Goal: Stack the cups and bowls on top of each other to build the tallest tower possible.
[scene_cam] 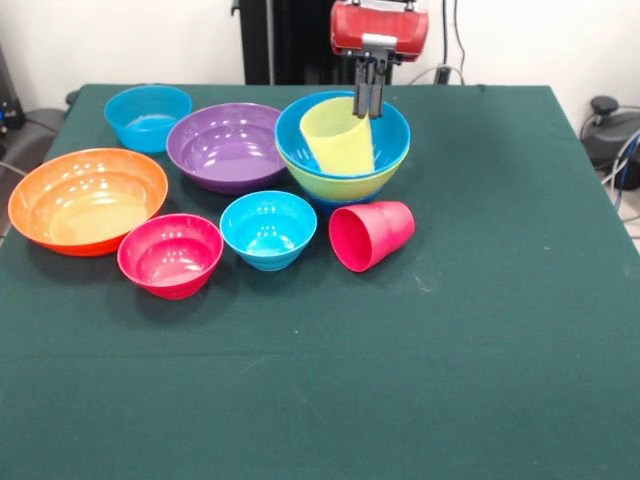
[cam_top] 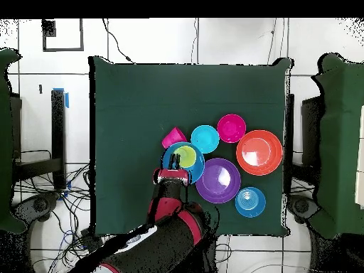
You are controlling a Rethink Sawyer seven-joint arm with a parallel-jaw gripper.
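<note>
The tower is a bright blue bowl point(scene_cam: 393, 128) nested in a lime green bowl point(scene_cam: 350, 186); another blue bowl shows beneath them. The translucent yellow cup point(scene_cam: 336, 137) leans tilted inside the blue bowl. My gripper point(scene_cam: 368, 112) hangs over the cup's right rim with its fingers close together, pinching the cup's wall. In the overhead view my gripper point(cam_top: 174, 173) is at the near edge of the stack point(cam_top: 196, 169), with the yellow cup point(cam_top: 187, 156) inside. The red-pink cup point(scene_cam: 372, 235) lies on its side just in front of the tower.
Left of the tower stand a purple bowl point(scene_cam: 228, 146), a blue bowl point(scene_cam: 148, 117), a large orange bowl point(scene_cam: 88, 200), a pink-red bowl point(scene_cam: 170, 255) and a cyan bowl point(scene_cam: 268, 229). The green table point(scene_cam: 480, 300) stretches to the right and front.
</note>
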